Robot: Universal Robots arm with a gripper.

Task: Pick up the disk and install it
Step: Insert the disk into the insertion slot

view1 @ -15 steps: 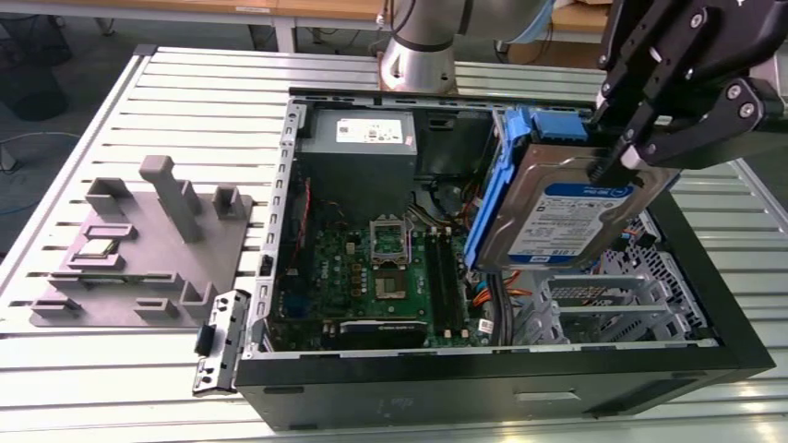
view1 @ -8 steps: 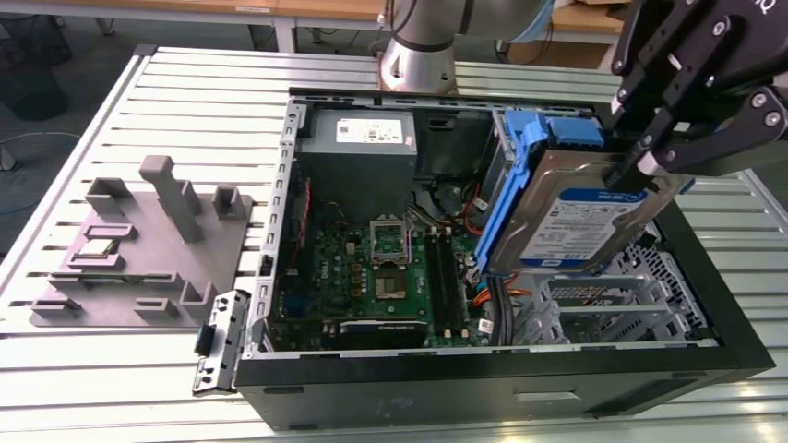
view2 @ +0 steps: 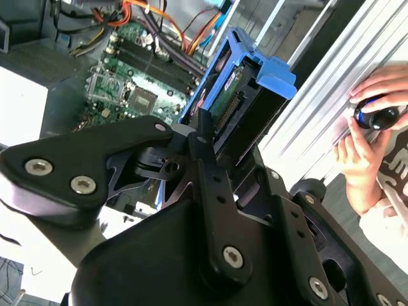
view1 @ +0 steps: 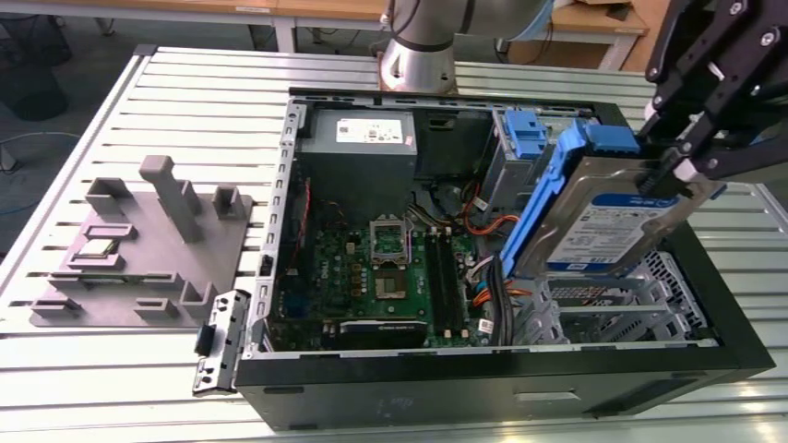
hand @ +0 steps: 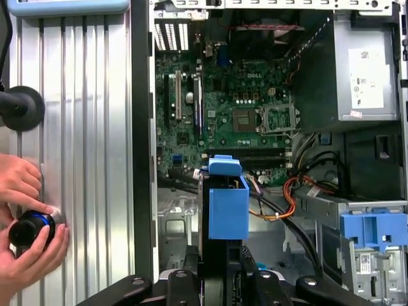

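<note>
Disk point(view1: 610, 217) clamped in claw point(view1: 671, 175) by upper edge, lifted clear, steeply tilted over drive cage point(view1: 615, 309) at exterior view's right of open computer case point(view1: 493, 374). Not yet seated. Judgement: tilt suits sliding blue rails into cage. Case lies flat on slatted surface point(view1: 111, 369); person's hand point(hand: 22, 185) rests beside case.

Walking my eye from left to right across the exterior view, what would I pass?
grey fixture plate with upright posts → green motherboard → the disk, held tilted by the gripper
</note>
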